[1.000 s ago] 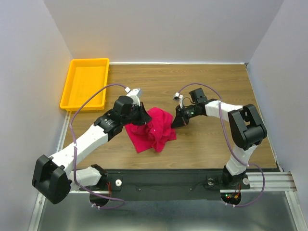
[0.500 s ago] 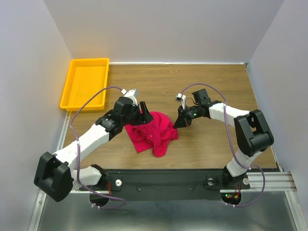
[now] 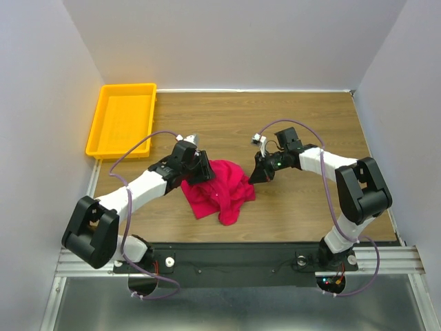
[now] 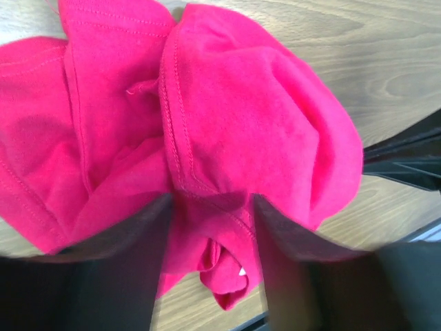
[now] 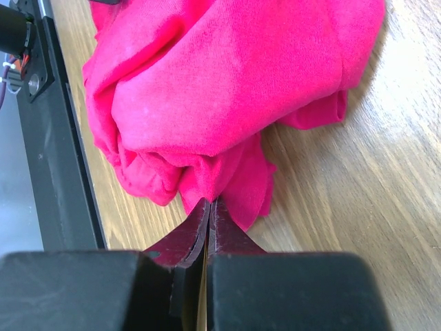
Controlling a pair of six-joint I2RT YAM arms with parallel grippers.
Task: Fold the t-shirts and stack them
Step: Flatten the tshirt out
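Left hand (image 4: pixel 210 231) now sprung apart astride crimson t-shirt (image 3: pixel 222 189), right hand (image 5: pixel 208 207) clenched, seemingly pinching its edge

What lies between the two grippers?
Only the crumpled t-shirt, in the top view; left gripper open over its left edge, right gripper pinching its right.

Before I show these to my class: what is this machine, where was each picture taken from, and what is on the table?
Two robot arms are bolted to a wooden table. One picture looks down on both; the other two come from a camera on each wrist. A crumpled red t-shirt lies mid-table, a yellow tray in the far left corner. The right gripper is shut, pinching the shirt's edge; the left gripper is open, straddling a fold.
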